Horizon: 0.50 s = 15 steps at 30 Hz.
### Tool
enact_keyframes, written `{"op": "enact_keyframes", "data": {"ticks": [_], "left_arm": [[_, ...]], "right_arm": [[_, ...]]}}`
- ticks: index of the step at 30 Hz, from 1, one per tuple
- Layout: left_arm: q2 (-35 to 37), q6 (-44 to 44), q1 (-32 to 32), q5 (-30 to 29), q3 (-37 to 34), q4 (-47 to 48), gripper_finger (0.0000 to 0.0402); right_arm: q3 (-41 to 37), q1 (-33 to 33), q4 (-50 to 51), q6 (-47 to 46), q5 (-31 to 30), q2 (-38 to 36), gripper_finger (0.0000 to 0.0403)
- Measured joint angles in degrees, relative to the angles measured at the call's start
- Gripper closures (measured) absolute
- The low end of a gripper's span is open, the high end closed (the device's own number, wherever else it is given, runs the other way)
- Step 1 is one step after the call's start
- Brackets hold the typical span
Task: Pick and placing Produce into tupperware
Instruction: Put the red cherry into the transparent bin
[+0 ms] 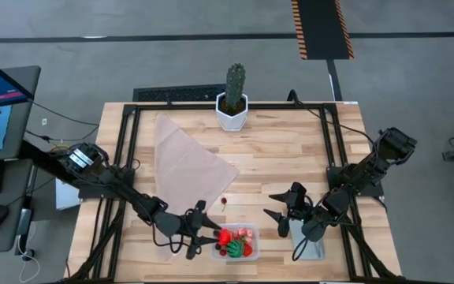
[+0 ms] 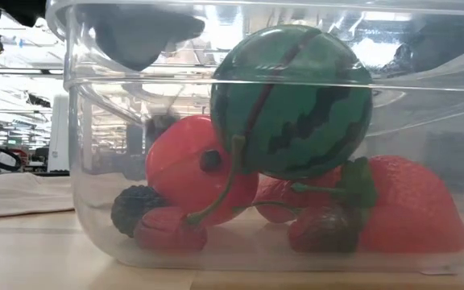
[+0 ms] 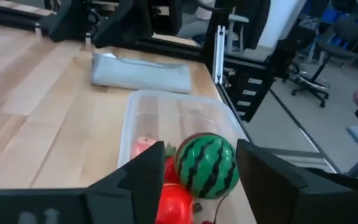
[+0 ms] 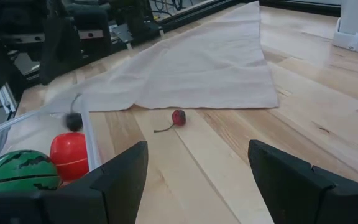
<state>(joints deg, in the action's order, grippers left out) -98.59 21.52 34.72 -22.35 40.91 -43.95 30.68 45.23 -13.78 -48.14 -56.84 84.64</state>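
Observation:
The clear tupperware tub (image 1: 250,252) stands near the table's near edge. It holds the produce: red strawberries (image 2: 413,209), a red ball (image 2: 184,165), dark berries, and pink bits (image 3: 143,147). The green striped ball (image 2: 292,101) rests on top of the red fruits. My left gripper (image 1: 203,230) is open at the tub's left end, with the striped ball (image 3: 207,165) beyond its fingertips; I see no touch. One cherry (image 1: 223,201) lies on bare wood beyond the tub. My right gripper (image 1: 278,207) is open, right of the tub and facing the cherry (image 4: 178,117).
A beige cloth (image 1: 187,166) lies spread behind the tub toward the left. The cactus in its white pot (image 1: 234,99) stands at the far edge. The grey-blue lid (image 1: 312,249) lies right of the tub, under the right arm. Black frame rails run along the table's sides.

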Motion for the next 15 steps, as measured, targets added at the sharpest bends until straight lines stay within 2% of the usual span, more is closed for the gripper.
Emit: {"op": "enact_keyframes", "data": {"ticks": [5, 8, 12, 15], "left_arm": [[0.74, -3.71, 0.00, -0.67, -0.07, 0.08, 0.0208], [2.87, -7.02, 0.04, -5.11, -0.07, 1.02, 0.0208], [7.65, -9.25, -1.92, -12.69, -0.07, 11.98, 0.0208], [10.70, -4.62, -5.38, -15.49, -0.07, 23.04, 0.0207]], "right_arm": [[0.00, 0.00, 0.00, 0.00, 0.00, 0.00, 0.0101], [0.00, 0.00, 0.00, -0.02, 0.00, 0.00, 0.0101], [0.00, 0.00, -0.02, -0.03, 0.00, 0.00, 0.0101], [0.00, 0.00, -0.02, -0.03, 0.00, 0.00, 0.0101]]}}
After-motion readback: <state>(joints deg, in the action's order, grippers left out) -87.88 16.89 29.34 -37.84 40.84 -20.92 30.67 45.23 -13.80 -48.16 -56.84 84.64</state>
